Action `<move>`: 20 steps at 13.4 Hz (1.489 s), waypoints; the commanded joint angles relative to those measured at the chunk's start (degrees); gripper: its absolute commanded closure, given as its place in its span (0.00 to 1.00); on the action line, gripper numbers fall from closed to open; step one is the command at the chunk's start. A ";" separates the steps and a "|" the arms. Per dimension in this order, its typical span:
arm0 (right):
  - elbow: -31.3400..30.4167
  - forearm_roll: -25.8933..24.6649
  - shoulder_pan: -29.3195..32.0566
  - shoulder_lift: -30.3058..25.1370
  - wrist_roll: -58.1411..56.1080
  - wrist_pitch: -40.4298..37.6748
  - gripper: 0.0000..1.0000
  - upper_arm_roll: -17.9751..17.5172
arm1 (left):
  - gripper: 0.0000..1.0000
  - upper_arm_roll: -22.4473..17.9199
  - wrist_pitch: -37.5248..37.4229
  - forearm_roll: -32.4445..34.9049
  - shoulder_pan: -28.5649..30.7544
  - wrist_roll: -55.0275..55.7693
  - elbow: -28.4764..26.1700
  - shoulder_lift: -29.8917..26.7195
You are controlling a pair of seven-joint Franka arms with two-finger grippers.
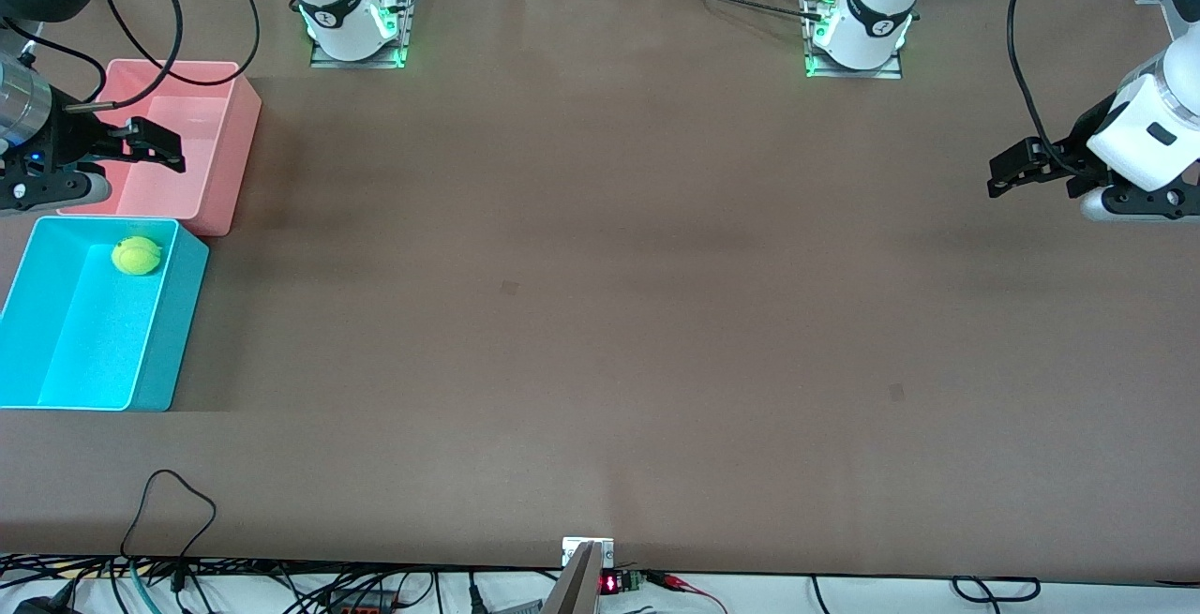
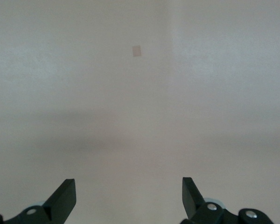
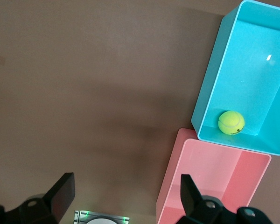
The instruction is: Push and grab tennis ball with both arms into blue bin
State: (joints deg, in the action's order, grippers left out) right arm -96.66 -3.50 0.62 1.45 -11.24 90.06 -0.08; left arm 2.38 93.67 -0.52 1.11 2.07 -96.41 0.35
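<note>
Front view: fuzzy yellow-green tennis ball (image 1: 137, 255)

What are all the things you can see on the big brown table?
tennis ball: one, yellow-green, inside the blue bin, at the end of it next to the pink bin.
blue bin: one, turquoise, at the right arm's end of the table, nearer the front camera than the pink bin.
pink bin: one, pink, nothing in it, touching the blue bin.
table: one, brown.
right gripper: one, black, jaws open, up over the pink bin.
left gripper: one, black, jaws open, over bare table at the left arm's end.
</note>
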 commanded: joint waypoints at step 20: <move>2.88 0.86 -0.53 1.71 1.13 -1.29 0.00 0.52 | 0.00 0.87 -0.24 -0.01 0.65 -0.31 -0.28 -1.41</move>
State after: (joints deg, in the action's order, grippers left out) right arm -92.59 -3.51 -0.10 4.25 -10.90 87.90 0.45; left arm 2.94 93.68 -0.52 1.29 2.05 -96.33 0.12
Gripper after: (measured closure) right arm 0.000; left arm 0.000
